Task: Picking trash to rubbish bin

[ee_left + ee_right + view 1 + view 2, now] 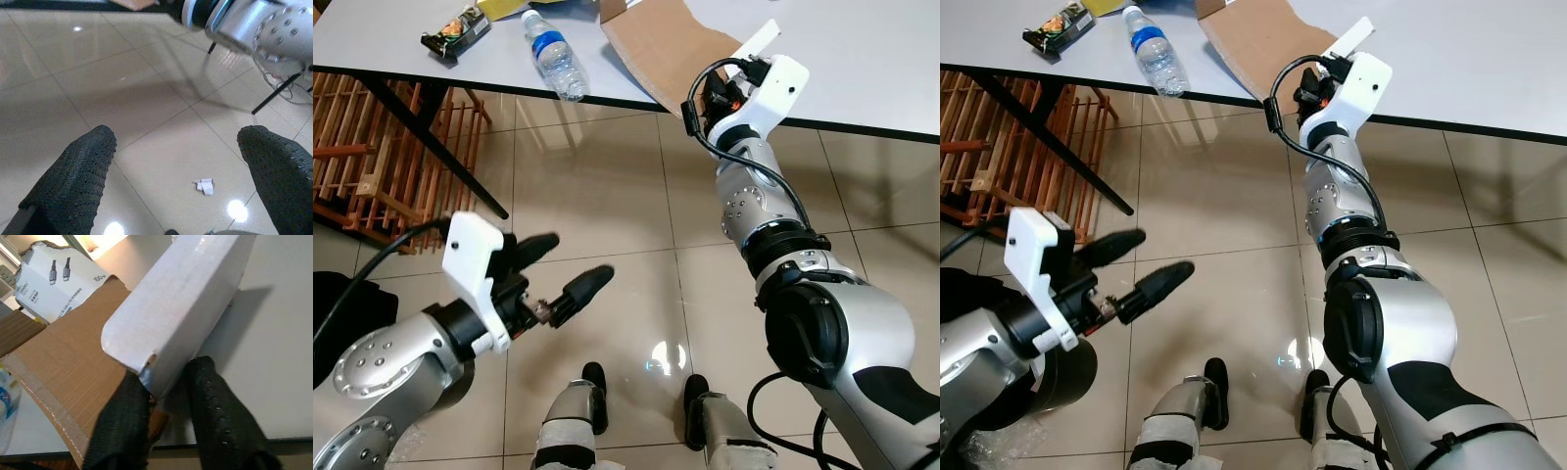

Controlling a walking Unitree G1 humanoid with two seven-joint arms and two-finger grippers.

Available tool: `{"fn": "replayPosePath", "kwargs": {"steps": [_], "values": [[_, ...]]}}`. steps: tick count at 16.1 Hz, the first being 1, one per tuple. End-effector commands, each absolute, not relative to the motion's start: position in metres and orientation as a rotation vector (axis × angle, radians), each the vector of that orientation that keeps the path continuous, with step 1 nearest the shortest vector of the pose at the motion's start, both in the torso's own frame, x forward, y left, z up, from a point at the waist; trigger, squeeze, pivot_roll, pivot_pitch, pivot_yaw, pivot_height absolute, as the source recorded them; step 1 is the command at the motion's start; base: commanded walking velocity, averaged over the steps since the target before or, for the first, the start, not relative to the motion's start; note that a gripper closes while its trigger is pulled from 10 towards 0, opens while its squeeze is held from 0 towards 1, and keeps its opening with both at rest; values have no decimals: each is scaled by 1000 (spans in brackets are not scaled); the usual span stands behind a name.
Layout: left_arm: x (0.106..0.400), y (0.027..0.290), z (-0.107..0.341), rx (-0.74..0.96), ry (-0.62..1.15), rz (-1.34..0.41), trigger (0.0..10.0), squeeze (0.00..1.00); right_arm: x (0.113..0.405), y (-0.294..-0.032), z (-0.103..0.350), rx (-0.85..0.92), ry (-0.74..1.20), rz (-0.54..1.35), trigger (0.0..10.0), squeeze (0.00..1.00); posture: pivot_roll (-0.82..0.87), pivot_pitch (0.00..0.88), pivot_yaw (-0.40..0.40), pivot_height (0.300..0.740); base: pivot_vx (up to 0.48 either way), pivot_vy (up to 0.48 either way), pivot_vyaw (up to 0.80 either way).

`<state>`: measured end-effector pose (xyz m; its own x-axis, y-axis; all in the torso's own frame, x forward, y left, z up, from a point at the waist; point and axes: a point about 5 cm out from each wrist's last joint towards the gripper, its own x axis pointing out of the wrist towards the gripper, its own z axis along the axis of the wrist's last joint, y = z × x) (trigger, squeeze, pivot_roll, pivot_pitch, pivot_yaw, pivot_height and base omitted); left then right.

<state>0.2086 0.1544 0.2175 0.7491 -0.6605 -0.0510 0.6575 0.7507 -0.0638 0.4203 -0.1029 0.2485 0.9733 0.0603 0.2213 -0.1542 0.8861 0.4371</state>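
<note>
Currently right gripper (168, 406) up at near edge of grey-white tabletop (862, 59), fingers clamped on flat white cardboard box (176, 298), gripping its lower end. Box long axis running up and away from gripper, tilted, far end over tabletop; underside looks lifted off surface, not certain. Just beside box: torn brown corrugated cardboard sheet (661, 44), overhanging tabletop edge. Printed white cable-packaging carton (54, 281) lying beyond it. Further toward robot's left along tabletop: clear plastic water bottle with blue label (553, 54) on its side, then dark crumpled snack wrapper (455, 31).

Left gripper (553, 279) held just above tabletop height, over beige tiled floor (597, 186), fingers spread apart, empty. Small scrap of white paper (204, 186) on floor ahead of it.

Judgement: grasp done, next is withdraw and carry. Pull-back toward robot has open room, only floor below. Watch brown sheet touching or nearly touching box – risk of dragging it off edge. Wooden slatted rack (372, 166) and black table leg (440, 152) on left side, well apart from right arm. Rubbish bin location unknown.
</note>
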Motion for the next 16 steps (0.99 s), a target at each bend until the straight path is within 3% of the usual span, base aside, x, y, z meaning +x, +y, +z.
{"fn": "replayPosePath", "kwargs": {"steps": [1,16], "values": [[204,153,219,-46,75,-728,10000,0,417,-95,222,471,-99,118,0,0,371,421,118,740,0,0,0],[206,153,221,-39,82,-729,10000,0,417,-102,230,395,-166,58,0,0,368,404,118,740,0,0,0]]}}
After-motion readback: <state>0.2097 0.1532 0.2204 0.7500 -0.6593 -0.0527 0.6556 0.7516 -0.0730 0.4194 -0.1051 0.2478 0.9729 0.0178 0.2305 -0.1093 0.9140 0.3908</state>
